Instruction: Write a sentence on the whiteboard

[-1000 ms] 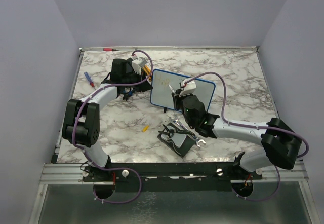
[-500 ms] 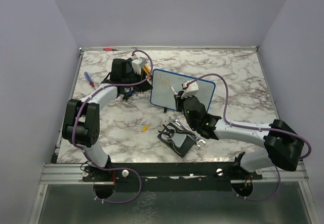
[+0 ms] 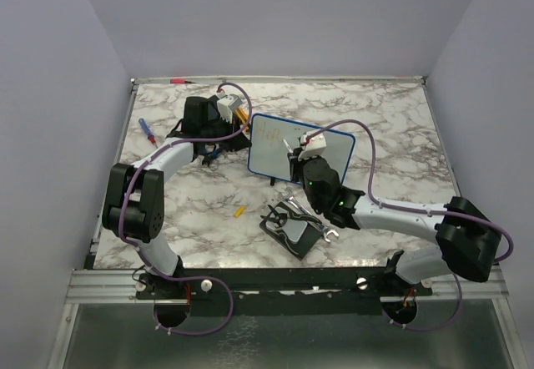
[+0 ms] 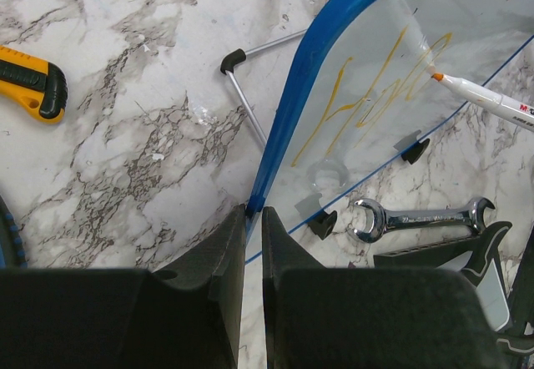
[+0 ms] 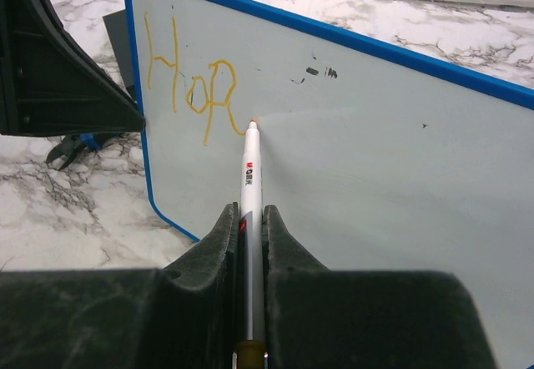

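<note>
Three letters (image 5: 188, 85) sit beside right hand's (image 5: 248, 219) marker (image 5: 250, 169) (tip touching whiteboard (image 5: 375, 135)).

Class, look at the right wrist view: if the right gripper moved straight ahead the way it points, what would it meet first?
Probably the whiteboard: the right gripper holds a marker whose tip seems to touch it, just right of the orange letters.

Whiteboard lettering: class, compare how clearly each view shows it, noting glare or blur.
Right wrist: the lettering is sharp on the whiteboard. Left wrist: strokes stretched by a steep angle, under a pale sheen. Top external: too small to read.
</note>
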### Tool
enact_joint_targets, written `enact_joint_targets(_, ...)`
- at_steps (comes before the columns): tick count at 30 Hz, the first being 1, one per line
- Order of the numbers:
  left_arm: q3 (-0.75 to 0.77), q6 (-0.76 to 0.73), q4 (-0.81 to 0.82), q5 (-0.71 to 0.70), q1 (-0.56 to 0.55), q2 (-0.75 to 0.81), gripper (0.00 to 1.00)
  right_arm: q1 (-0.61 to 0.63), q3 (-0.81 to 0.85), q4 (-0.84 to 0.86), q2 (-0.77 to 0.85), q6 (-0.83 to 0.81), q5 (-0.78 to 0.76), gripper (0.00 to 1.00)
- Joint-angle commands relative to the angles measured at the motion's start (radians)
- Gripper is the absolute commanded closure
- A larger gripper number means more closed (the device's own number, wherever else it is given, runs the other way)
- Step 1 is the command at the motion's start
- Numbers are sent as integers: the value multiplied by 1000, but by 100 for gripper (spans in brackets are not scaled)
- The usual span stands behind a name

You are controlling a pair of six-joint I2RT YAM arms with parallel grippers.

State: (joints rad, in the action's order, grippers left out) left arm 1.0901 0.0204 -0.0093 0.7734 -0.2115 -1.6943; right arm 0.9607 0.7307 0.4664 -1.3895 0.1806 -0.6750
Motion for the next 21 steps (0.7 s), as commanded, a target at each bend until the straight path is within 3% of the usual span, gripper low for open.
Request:
enact_joint_targets(1,22,-10,-8,23,-9,24,87,-4,33,42,-30,-33,-26,100)
enact_joint_targets(21,22,-10,-9,24,-8,27,87,-3,23,-8,-71,36,35,100)
